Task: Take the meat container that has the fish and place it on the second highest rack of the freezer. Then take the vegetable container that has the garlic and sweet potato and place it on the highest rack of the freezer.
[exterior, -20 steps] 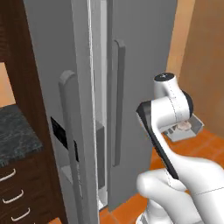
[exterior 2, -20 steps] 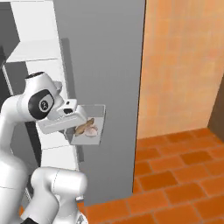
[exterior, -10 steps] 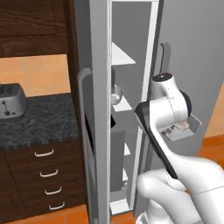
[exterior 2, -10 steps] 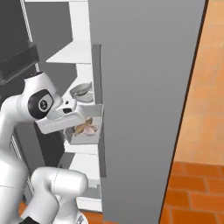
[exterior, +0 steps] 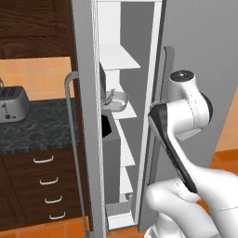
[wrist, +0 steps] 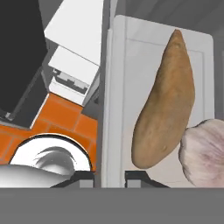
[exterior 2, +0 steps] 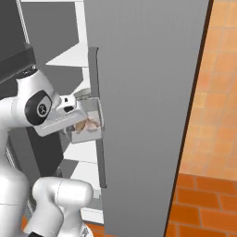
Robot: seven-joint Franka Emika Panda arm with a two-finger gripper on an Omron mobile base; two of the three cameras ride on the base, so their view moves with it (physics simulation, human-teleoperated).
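Observation:
In the hand view my gripper (wrist: 109, 178) is shut on the side wall of the clear vegetable container (wrist: 114, 87). In it lie the brown-orange sweet potato (wrist: 165, 100) and the pinkish-white garlic (wrist: 204, 153). The right base view shows that container (exterior 2: 89, 127) held in front of the open freezer (exterior 2: 148, 92), at about the height of the second highest rack (exterior: 124, 110). On that rack stands the meat container with the fish (exterior: 114, 98). The highest rack (exterior: 118, 58) above it is bare.
The freezer's grey right door (exterior: 200, 46) stands close beside my arm, and its left door with a long bar handle (exterior: 70, 139) is open. Lower white shelves (exterior: 124, 153) and a dark bin (exterior: 110, 153) sit inside. A toaster (exterior: 11, 103) stands on the dark counter (exterior: 42, 125) left.
The whole picture has shifted as the camera moved: the shut-looking door front gave way to the open freezer interior. The vegetable container stays held in my gripper.

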